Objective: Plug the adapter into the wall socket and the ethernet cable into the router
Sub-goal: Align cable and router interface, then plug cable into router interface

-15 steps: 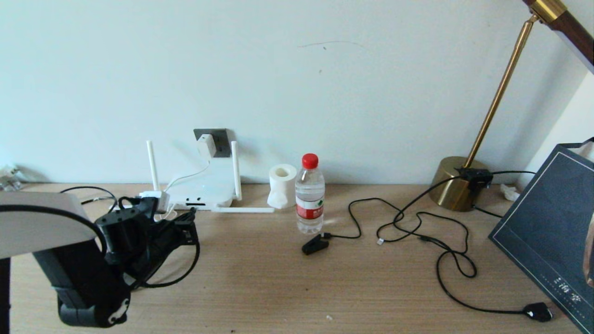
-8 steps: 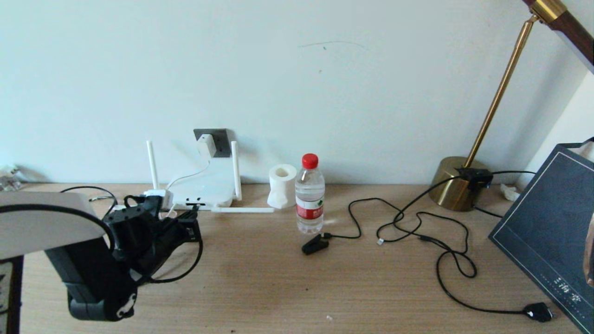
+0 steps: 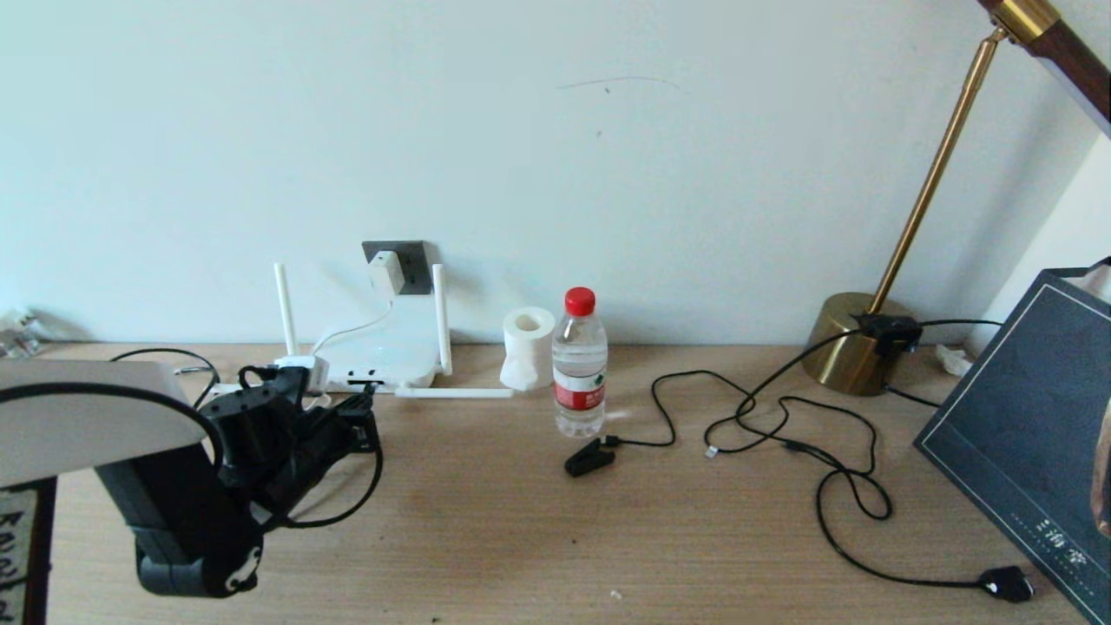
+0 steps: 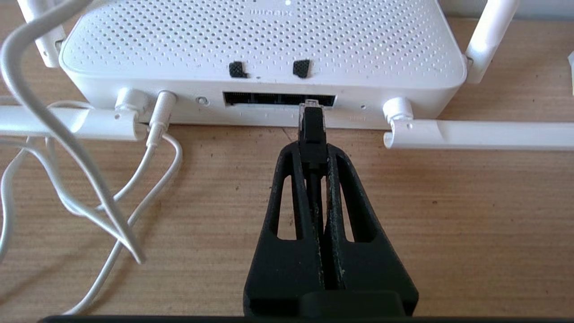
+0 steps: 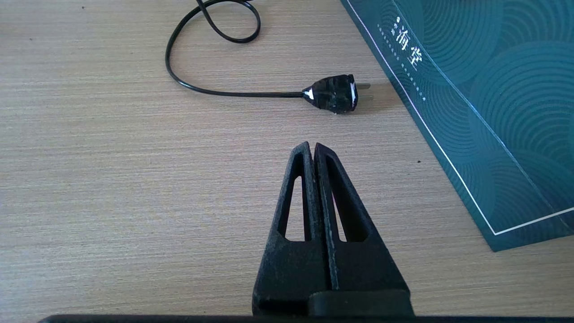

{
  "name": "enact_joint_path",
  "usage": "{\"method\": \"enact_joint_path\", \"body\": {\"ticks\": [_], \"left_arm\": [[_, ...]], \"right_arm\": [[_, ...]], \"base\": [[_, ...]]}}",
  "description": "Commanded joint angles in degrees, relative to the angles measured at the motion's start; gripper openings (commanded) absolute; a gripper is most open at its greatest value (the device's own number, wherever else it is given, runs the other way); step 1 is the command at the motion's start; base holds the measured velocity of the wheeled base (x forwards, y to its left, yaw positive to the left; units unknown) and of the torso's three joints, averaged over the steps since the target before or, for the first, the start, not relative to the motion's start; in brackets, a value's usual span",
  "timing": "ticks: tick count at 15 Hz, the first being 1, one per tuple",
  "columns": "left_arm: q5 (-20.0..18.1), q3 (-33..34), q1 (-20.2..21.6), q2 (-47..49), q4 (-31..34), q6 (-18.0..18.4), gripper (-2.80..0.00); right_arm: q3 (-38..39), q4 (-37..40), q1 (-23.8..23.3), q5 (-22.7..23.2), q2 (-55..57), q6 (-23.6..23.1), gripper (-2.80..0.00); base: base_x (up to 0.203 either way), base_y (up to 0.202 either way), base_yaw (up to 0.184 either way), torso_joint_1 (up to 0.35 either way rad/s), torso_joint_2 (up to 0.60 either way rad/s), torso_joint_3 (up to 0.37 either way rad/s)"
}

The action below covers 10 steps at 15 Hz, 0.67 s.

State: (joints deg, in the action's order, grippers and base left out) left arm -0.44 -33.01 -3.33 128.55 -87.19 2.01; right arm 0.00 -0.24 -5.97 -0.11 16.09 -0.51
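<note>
The left gripper [image 4: 313, 152], a pair of black slotted plastic fingers, is clamped on the ethernet cable [image 4: 311, 128], a black round cable ending in a black-booted plug with a clear tip. The fingers [image 4: 289, 179] press together on the boot, and the clear tip stands at the dark port slot in the front edge of the router [image 4: 264, 54], a flat white plastic box with a perforated rounded top and thin white stick antennas. I cannot tell if the tip is already inside the port.

The router lies near the back edge of the light wooden desk [image 3: 521, 521], toward its left side, close to the wall. Just above it, the adapter [image 3: 387, 272], a small white boxy plastic power block, sits in the wall socket [image 3: 408, 265], a dark grey square plate, and its thin white cord goes down to the router.

The right gripper [image 5: 312, 150] is pressed together and holds nothing; it hangs over the desk near the front right corner, beside a chunky black plug [image 5: 334, 93] and a dark teal printed box [image 5: 484, 103] with white Chinese characters on it.

A clear plastic water bottle [image 3: 580, 365] with a red cap carries a red label; its writing is too small to read.
</note>
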Motion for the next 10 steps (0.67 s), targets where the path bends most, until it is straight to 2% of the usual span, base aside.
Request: {"method": "enact_joint_path", "body": {"ticks": [1, 10], "left_arm": [[0.0, -0.27, -0.01, 0.12, -0.48, 0.01, -2.8], [0.0, -0.3, -0.45, 0.03, -0.48, 0.01, -2.8]], "right_arm": [[0.0, -0.1, 0.08, 0.02, 0.08, -0.02, -2.8], [0.0, -0.02, 0.0, -0.07, 0.08, -0.02, -2.8]], "base": [[0.0, 0.0, 0.0, 0.0, 0.0, 0.0], [0.0, 0.0, 0.0, 0.0, 0.0, 0.0]]}}
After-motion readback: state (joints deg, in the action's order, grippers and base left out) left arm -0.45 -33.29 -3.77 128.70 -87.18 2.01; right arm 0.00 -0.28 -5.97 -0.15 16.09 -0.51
